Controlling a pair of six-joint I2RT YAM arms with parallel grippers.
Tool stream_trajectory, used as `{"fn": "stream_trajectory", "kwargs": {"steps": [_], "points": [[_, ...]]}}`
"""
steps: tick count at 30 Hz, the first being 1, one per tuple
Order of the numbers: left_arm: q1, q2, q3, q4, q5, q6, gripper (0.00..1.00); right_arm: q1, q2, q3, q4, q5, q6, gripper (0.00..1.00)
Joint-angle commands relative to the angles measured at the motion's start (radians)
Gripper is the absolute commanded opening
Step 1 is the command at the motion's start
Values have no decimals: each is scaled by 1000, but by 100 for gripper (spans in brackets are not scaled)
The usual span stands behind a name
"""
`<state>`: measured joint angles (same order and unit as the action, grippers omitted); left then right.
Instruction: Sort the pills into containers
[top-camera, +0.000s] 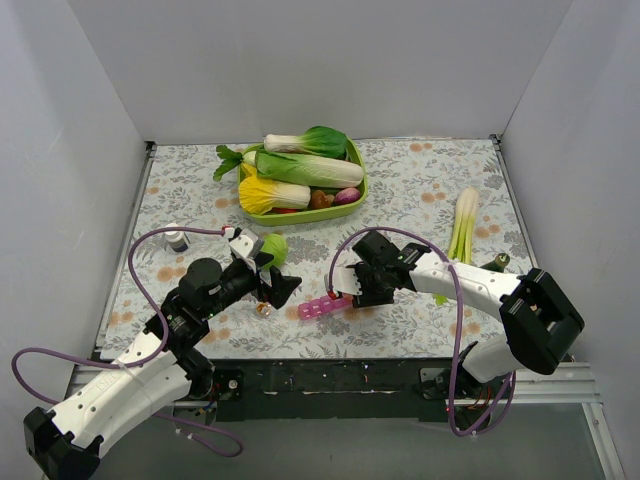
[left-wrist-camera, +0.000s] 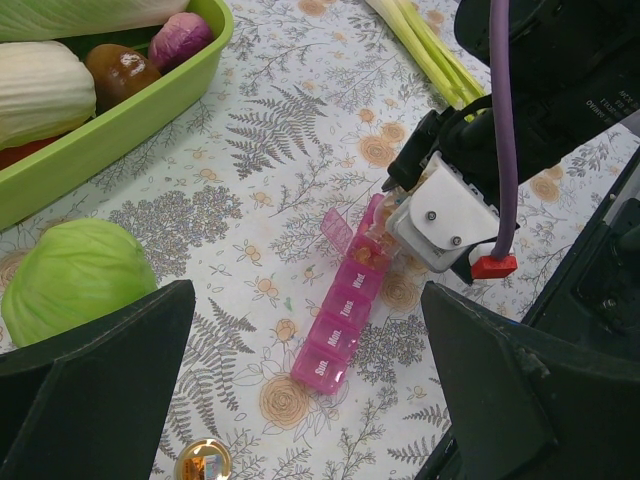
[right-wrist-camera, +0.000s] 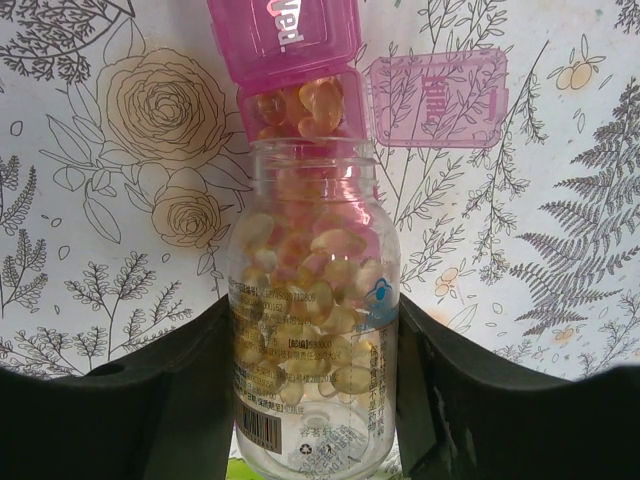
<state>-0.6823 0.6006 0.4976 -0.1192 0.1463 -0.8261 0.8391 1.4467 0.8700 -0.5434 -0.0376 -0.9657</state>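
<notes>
The pink pill-organiser strip (top-camera: 322, 306) lies on the floral cloth, with closed compartments marked Sun., Mon., Tues., Wed. (left-wrist-camera: 340, 325). The compartment after Wed. has its lid (right-wrist-camera: 438, 98) flipped open and holds several amber pills (right-wrist-camera: 305, 105). My right gripper (right-wrist-camera: 313, 320) is shut on a clear bottle (right-wrist-camera: 310, 400) of amber pills, tipped with its mouth at that open compartment. It also shows in the top view (top-camera: 352, 285). My left gripper (left-wrist-camera: 308, 300) is open and empty, hovering above the strip's Sun. end (top-camera: 275, 285).
A gold bottle cap (left-wrist-camera: 203, 461) lies on the cloth near the left gripper. A green cabbage (top-camera: 274, 246) sits just behind it. The green vegetable tray (top-camera: 355, 190) is at the back, a leek (top-camera: 463, 225) at the right, a small white bottle (top-camera: 177, 239) at the left.
</notes>
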Motion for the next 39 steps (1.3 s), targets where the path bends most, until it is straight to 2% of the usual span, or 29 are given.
{"fn": "stream_trajectory", "kwargs": {"steps": [1, 17, 23, 31, 37, 39], "points": [[4, -4, 15, 3, 10, 13, 98, 3, -3, 3, 28, -24, 8, 1], [4, -1, 13, 4, 13, 13, 98, -67, -49, -28, 62, -120, 28, 1], [4, -4, 12, 7, 12, 9, 98, -133, -95, -43, 71, -238, 39, 1], [4, 11, 15, 3, 3, -76, 98, -235, -195, -29, 82, -545, 68, 1], [4, -1, -14, -34, 3, -344, 98, -293, -275, -29, 174, -829, 136, 1], [4, -22, -16, -117, -42, -448, 98, -308, -295, -31, 244, -943, 202, 1]]}}
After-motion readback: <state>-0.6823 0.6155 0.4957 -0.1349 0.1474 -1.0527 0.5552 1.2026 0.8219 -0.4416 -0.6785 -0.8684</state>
